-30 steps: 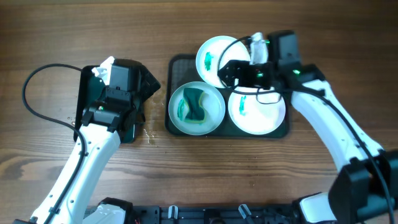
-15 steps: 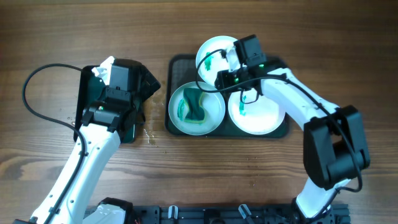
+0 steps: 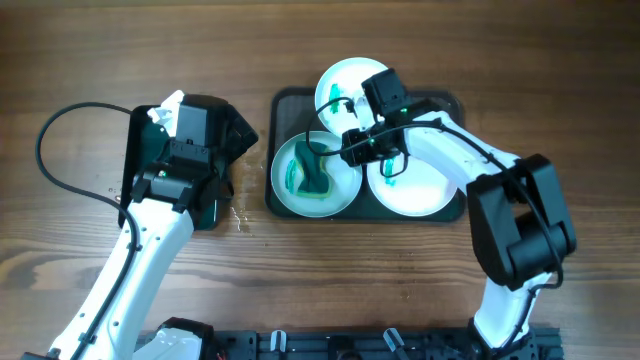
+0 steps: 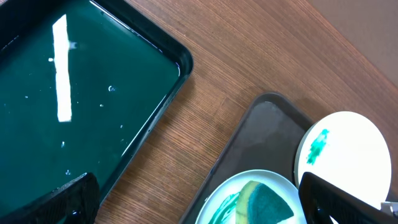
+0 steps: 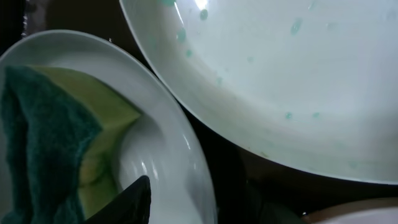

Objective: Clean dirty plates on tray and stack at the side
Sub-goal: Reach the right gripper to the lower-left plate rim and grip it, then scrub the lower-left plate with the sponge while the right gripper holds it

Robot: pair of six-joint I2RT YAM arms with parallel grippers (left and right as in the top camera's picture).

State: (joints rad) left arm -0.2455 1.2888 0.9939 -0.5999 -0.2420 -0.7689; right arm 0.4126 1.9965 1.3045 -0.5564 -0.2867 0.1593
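Three white plates lie on the dark tray (image 3: 288, 105). The back plate (image 3: 335, 82) has a green smear. The front left plate (image 3: 345, 188) holds a green and yellow sponge (image 3: 315, 170). The right plate (image 3: 425, 185) has a green smear. My right gripper (image 3: 350, 147) is open, low over the right rim of the sponge plate (image 5: 168, 143); one fingertip (image 5: 127, 202) is inside the rim, the other outside it. My left gripper (image 3: 215, 150) is open and empty above the black glossy tray (image 4: 81, 93). The left wrist view shows the sponge (image 4: 267, 205) and the back plate (image 4: 342, 149).
The narrow black glossy tray (image 3: 135, 150) lies at the left, wet and under my left arm. Bare wood table (image 3: 250, 260) runs in front of both trays. A second plate with faint green specks (image 5: 280, 74) fills the top of the right wrist view.
My right gripper has moved left and forward, from over the back plate down to the right rim of the sponge plate. My left arm has not moved.
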